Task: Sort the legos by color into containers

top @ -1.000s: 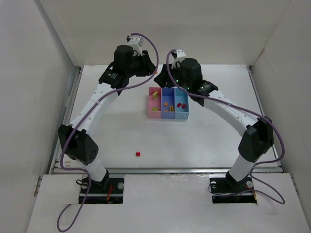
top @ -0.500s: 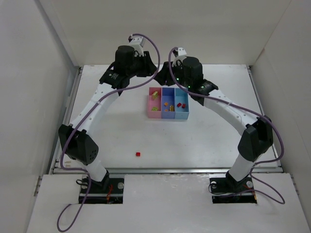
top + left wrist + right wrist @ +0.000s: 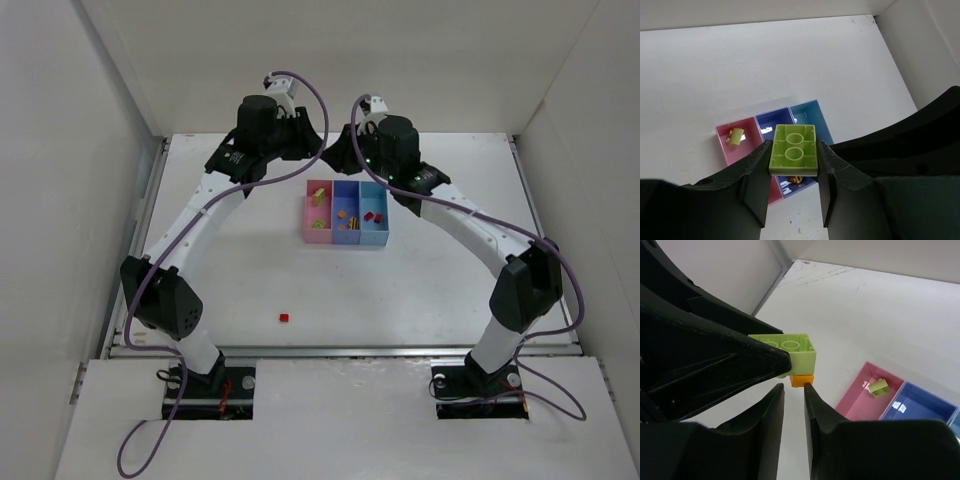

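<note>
My left gripper (image 3: 793,161) is shut on a yellow-green brick (image 3: 793,149), held in the air behind the joined bins. In the right wrist view that brick (image 3: 799,356) has a small orange brick (image 3: 802,380) stuck under it. My right gripper (image 3: 794,388) is open by a narrow gap and empty, its tips just short of the orange brick. From above, the two grippers meet (image 3: 318,143) (image 3: 347,146) behind the tray (image 3: 345,241). The pink bin (image 3: 307,222) holds yellow-green pieces, the blue-violet bin (image 3: 346,188) orange ones, the light blue bin (image 3: 384,228) red ones.
One small red brick (image 3: 284,318) lies alone on the white table near the front edge, left of centre. White walls enclose the table on the back and both sides. Purple cables loop over both wrists.
My right gripper has partly closed beside the left gripper's brick. The left gripper has barely moved and still holds the yellow-green brick.
</note>
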You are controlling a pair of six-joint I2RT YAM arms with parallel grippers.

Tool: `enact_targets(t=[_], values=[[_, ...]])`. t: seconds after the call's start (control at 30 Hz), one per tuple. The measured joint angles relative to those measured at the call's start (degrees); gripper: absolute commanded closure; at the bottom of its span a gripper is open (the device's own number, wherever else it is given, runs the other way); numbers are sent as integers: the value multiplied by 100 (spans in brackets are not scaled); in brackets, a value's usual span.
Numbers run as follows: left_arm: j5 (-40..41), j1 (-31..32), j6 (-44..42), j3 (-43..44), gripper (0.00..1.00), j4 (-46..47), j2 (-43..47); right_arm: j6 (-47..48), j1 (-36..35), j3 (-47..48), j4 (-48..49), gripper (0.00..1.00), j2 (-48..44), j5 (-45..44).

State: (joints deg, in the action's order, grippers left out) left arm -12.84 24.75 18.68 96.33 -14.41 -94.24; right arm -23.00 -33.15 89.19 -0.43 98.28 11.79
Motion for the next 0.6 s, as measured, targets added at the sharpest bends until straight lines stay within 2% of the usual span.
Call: enact_targets(t=[0.2, 0.23, 0.27, 0.37, 0.53, 0.6], values=[[-20, -4, 13, -22, 100, 2, 0, -83, 11, 0, 0, 71, 2, -4], [-24, -4, 15, -22, 100, 2, 0, -105, 11, 0, 4, 65, 2, -2], [-26, -4, 20, -22, 100, 2, 0, -127, 11, 0, 11, 54, 4, 7], [-44, -7, 33, -33, 100, 2, 0, -138, 11, 0, 96, 54, 37, 66], [-133, 2, 109, -37, 100, 2, 0, -212, 13, 0, 151, 64, 201, 107], [-146, 2, 122, -44, 100, -2, 0, -254, 13, 0, 188, 64, 251, 129]])
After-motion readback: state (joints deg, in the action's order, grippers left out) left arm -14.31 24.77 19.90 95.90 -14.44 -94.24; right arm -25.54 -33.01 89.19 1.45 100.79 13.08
